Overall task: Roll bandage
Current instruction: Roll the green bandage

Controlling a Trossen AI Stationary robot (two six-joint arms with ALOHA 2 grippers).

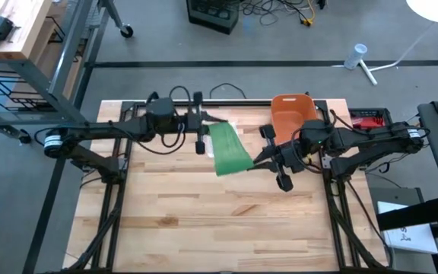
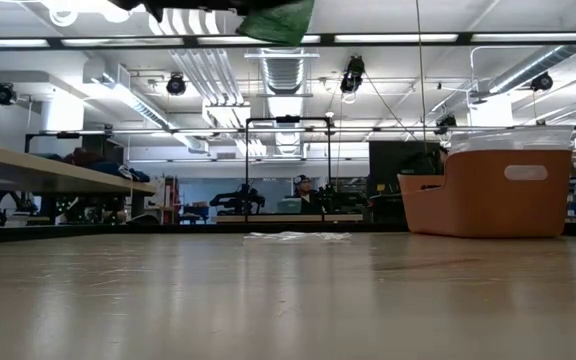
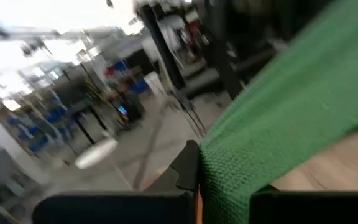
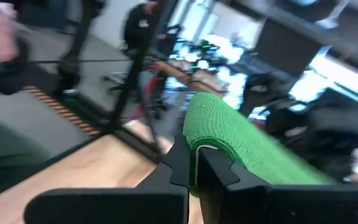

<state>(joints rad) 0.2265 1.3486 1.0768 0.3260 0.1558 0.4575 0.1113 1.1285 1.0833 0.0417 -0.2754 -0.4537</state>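
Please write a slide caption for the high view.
Left gripper and right gripper hold a green bandage stretched above the table.

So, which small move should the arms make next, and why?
Probably the right gripper should begin turning its end over. The green bandage hangs stretched in the air between the two shut grippers, the left gripper pinching the other end, with no roll formed yet.

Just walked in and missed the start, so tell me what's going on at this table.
Two robot arms are holding a green bandage up off the table between them. The left hand is shut on one end, and the right hand is shut on the other, where the bandage folds over its fingers. The strip hangs stretched in the air, not yet rolled up. An orange bin stands at the table's far edge, near the right arm.
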